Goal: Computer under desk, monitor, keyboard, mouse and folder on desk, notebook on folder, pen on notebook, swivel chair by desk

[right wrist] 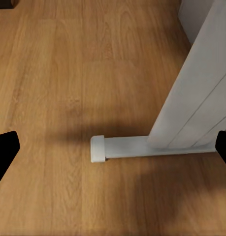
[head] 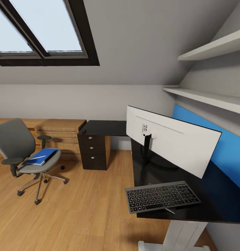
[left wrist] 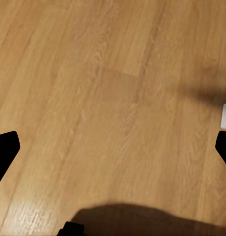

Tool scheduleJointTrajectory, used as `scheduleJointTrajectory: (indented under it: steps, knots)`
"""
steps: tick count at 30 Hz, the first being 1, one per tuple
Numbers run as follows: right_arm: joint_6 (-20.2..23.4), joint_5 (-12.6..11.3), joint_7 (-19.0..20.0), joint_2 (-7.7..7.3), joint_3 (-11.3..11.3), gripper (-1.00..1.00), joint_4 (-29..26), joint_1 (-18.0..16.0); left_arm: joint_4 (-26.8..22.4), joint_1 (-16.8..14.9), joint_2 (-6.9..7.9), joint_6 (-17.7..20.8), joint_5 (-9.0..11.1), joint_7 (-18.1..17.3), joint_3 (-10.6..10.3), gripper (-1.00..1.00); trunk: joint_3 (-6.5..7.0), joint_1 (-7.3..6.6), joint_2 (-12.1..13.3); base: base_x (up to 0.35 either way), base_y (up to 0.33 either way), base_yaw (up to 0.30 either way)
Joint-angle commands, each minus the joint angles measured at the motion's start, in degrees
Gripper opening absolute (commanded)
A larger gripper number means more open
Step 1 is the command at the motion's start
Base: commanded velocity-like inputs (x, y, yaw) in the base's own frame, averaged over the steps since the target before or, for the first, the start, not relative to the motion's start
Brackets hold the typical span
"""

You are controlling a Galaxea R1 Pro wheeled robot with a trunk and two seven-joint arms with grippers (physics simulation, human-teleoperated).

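Bench (head: pixel 109 127): standing at right, its right side running out of frame.
Monitor (head: pixel 175 139): showing only its white back.
Keyboard (head: pixel 162 196): overhanging the left edge.
Folder (head: pixel 42 156): lying on the swivel chair (head: pixel 20 150).
Left tool (left wrist: pixel 113 147): spreading wide over floor, tips cropped.
Right tool (right wrist: pixel 113 147): spreading wide, facing the white pedestal leg (right wrist: pixel 191 118).

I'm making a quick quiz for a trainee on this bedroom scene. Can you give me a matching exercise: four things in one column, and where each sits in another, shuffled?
Things:
1. folder
2. keyboard
3. monitor
4. swivel chair

Places:
A. standing on the desk, its white back toward the camera
B. on the wooden floor, apart from the desk
C. lying on the chair seat
D. flat at the desk's near edge, in front of the monitor stand

Pairs: 1-C, 2-D, 3-A, 4-B
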Motion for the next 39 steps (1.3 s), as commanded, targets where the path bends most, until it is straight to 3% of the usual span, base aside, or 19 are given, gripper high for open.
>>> scheduleJointTrajectory:
  steps: [1, 8, 16, 26, 28, 29, 31, 36, 39]
  knots:
    - [-0.1, 0.1, -0.3, 0.00, 0.1, 1.00, 0.0, 0.0, 0.0, 0.0, 0.05, -0.3, 0.6, 0.4, -0.3, 1.00, 0.13, -0.22, 0.4, -0.001, 0.000, 0.000]
    - [-0.1, 0.1, -0.3, 0.00, 0.2, 1.00, 0.0, 0.0, -0.2, 0.0, 0.02, -0.3, 0.6, 0.5, -0.2, 1.00, 1.38, -1.76, 3.2, -0.010, 0.000, 0.000]
    - [-0.1, 0.2, -0.3, -0.11, 0.1, 1.00, 0.0, 0.0, -0.2, 0.0, 0.08, -0.3, 0.7, 0.5, -0.2, 1.00, 2.82, -3.52, 6.4, -0.290, 0.000, 0.000]
    - [-0.3, 0.0, -0.3, -0.21, 0.0, 1.00, -1.1, -0.1, -0.2, 0.0, 0.15, -0.4, 0.6, 0.5, -0.1, 1.00, 2.82, -3.52, 6.4, -0.039, 0.000, 0.000]
    - [0.0, 0.1, -0.6, -0.29, -0.1, 1.00, -6.3, -0.1, -0.2, 0.0, 0.22, -0.5, 0.6, 0.6, 0.0, 1.00, 2.82, -3.52, 6.4, 0.000, 0.000, 0.000]
    - [1.2, 0.1, -0.8, -0.30, -0.2, 1.00, -11.6, -0.2, -0.2, 0.0, 0.27, -0.5, 0.6, 0.6, 0.0, 1.00, 2.82, -3.52, 6.4, 0.000, 0.000, 0.000]
    - [3.0, 0.1, -0.9, -0.32, -0.3, 1.00, -15.3, -0.2, -0.2, 0.0, 0.31, -0.5, 0.6, 0.6, 0.0, 1.00, 2.82, -3.52, 6.4, 0.000, 0.000, 0.000]
    - [20.4, -0.2, -1.1, -0.70, -1.7, 1.00, -33.9, -0.2, -0.2, 0.0, 0.37, -0.5, 0.6, 0.6, 0.0, 1.00, 2.82, -3.52, 6.4, 0.000, 0.000, 0.000]
    - [27.7, -0.3, -1.1, -0.82, -2.3, 1.00, -42.7, -0.2, -0.2, 0.0, 0.37, -0.5, 0.6, 0.6, 0.0, 1.00, 2.82, -3.52, 6.4, 0.000, 0.000, 0.000]
